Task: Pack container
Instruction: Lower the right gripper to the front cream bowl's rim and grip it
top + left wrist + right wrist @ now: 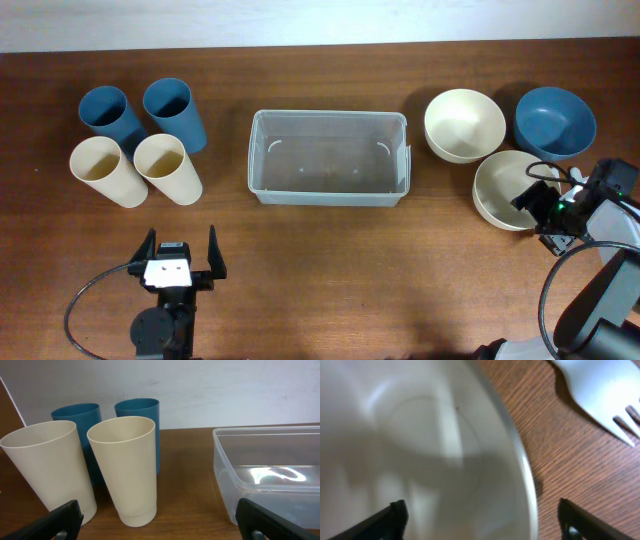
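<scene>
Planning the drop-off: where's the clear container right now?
Overhead view: the clear container sits mid-table, between the four cups on the left and the three bowls on the right.

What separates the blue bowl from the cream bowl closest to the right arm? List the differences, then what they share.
Colour: the blue bowl is blue, the cream bowl pale cream. Place: the blue bowl sits farther back, the cream bowl nearer the front edge. Gripper: the open right gripper straddles the cream bowl's rim; the blue bowl stands free. Shared: both round, upright, empty, right of the container.
</scene>
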You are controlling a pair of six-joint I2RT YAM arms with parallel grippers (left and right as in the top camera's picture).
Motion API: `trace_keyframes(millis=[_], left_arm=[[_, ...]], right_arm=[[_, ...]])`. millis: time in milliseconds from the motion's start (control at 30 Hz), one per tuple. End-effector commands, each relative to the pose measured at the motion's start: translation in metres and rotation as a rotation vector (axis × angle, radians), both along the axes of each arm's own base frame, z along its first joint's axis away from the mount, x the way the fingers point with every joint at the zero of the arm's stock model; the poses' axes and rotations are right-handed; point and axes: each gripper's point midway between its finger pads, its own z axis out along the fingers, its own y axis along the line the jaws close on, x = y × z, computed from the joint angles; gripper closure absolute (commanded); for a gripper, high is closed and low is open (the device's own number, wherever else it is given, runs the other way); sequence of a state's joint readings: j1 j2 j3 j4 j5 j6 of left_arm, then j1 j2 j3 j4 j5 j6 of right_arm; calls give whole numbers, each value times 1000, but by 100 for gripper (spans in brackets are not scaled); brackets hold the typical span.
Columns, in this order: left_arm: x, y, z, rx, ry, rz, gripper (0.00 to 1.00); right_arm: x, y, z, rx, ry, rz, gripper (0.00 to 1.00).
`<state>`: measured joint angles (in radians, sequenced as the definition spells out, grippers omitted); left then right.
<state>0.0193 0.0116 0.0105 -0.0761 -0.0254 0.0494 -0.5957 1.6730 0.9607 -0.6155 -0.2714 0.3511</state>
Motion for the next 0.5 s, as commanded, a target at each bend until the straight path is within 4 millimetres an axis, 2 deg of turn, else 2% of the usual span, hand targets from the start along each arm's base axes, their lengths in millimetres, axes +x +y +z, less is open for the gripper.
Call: trace_keyframes(millis=[0, 67, 267, 467], left_arm=[[0, 0, -1, 8, 2, -2, 0], [0, 0, -1, 8, 2, -2, 0], [0, 0, -1, 8, 2, -2, 0], [0, 0, -1, 8, 2, -2, 0]], right_arm=[[-1, 3, -6, 5, 12, 8, 27], [-1, 3, -6, 5, 12, 8, 34], [-1, 3, -6, 5, 12, 8, 39], [-1, 3, -6, 6, 12, 8, 61]])
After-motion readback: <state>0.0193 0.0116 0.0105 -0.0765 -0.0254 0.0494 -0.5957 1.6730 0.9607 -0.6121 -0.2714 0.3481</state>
